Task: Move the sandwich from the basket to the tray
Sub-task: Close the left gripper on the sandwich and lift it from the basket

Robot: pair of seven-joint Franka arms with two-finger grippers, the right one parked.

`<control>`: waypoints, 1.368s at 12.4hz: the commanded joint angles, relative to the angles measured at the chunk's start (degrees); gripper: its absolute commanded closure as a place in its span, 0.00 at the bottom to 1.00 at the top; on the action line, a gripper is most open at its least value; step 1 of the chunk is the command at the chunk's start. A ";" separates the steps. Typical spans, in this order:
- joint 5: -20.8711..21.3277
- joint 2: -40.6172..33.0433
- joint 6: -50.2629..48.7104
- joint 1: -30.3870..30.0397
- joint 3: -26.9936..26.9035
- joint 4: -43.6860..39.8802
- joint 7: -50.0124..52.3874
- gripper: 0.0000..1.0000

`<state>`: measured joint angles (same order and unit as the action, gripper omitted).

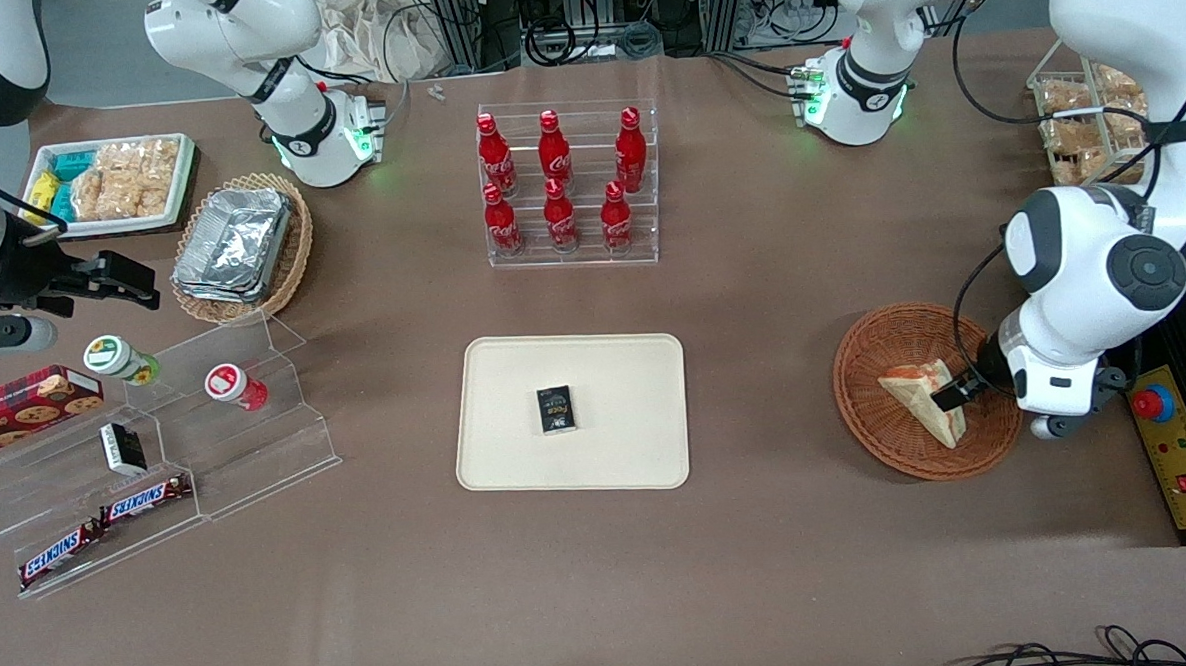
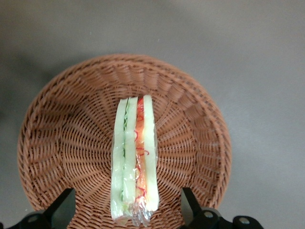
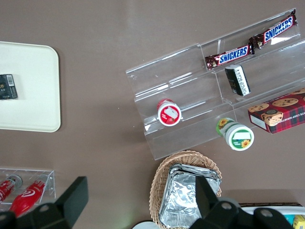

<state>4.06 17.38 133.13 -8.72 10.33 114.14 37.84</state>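
The sandwich (image 2: 134,160) stands on edge in the basket (image 1: 880,366), so its faces suit a side pinch. The gripper (image 2: 127,215) is above it, jaws open; the tray (image 1: 604,358) waits at the basket's nine o'clock in the front view.

The sandwich (image 1: 924,399) lies in the basket (image 1: 879,346), gripper (image 1: 959,395) above it, well apart from the tray (image 1: 498,447).

Six red bottles (image 1: 563,179) in a clear rack, foil trays (image 1: 232,244) in a tan basket
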 commanded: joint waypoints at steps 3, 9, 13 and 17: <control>0.33 3.10 2.39 -0.07 0.22 0.91 3.73 0.00; 0.33 6.70 4.77 0.29 0.22 0.29 5.48 0.42; 1.21 6.35 4.77 0.20 0.22 -0.06 5.57 1.00; 1.39 2.06 -2.83 0.55 0.66 -3.90 5.49 1.00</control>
<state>4.43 22.85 136.25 -8.56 10.57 112.78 42.02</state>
